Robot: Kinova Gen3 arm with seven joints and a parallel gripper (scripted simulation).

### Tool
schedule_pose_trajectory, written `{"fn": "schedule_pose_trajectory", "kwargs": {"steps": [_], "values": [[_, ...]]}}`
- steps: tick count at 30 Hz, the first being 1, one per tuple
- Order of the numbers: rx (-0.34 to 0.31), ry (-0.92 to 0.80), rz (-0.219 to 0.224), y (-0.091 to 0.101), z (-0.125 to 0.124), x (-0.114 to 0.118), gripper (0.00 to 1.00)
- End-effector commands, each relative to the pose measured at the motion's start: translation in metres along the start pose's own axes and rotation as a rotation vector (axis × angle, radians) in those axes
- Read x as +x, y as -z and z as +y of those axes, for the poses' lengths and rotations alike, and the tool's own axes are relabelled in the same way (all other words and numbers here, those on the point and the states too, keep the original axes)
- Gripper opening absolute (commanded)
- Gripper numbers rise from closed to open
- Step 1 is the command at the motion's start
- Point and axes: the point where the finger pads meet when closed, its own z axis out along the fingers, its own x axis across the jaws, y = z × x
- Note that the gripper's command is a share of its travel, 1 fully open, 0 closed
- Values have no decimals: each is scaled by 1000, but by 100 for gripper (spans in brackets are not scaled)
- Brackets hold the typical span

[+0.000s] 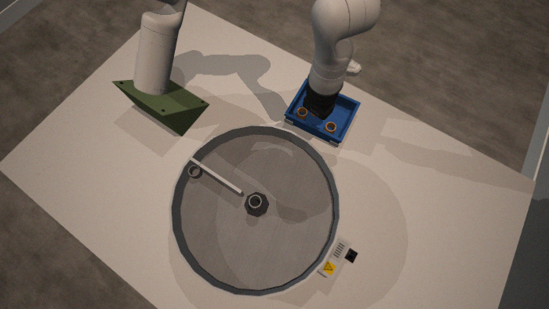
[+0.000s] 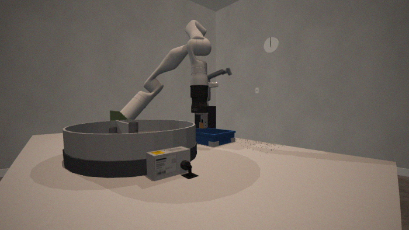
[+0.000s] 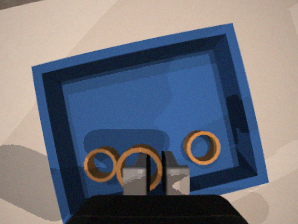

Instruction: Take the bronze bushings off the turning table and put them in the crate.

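Observation:
My gripper (image 2: 202, 124) (image 3: 155, 164) is shut on the wall of a bronze bushing (image 2: 201, 125) (image 3: 119, 167), with one finger inside its ring. It points down over the blue crate (image 1: 350, 121) (image 2: 219, 138) (image 3: 135, 45). The held bushing is at about the crate's rim height in the exterior view, its lower end hidden. Two bronze bushings stand in the crate, one at the left (image 1: 301, 118) (image 3: 101, 180) and one at the right (image 1: 330, 132) (image 3: 202, 163). A grey steel bushing (image 1: 194, 176) (image 2: 113, 128) stands on the turning table (image 1: 255, 255) near its rim.
A pale straight bar (image 1: 217, 176) crosses the turning table beside the steel bushing. A grey ring-topped post (image 1: 256, 212) (image 2: 133, 127) stands at its centre. A grey box with a yellow label (image 1: 329, 267) (image 2: 158, 152) sits outside the turning table's wall.

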Motion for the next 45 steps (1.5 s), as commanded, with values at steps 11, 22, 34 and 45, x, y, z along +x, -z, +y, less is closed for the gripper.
{"fn": "schedule_pose_trajectory", "kwargs": {"steps": [11,22,34,45], "values": [[1,-1,-6,-6,0,-1,0],[1,-1,-6,-11,0,-2,0],[1,-1,-6,-20,0,-2,0],[1,-1,-6,-23,0,-2,0]]}}
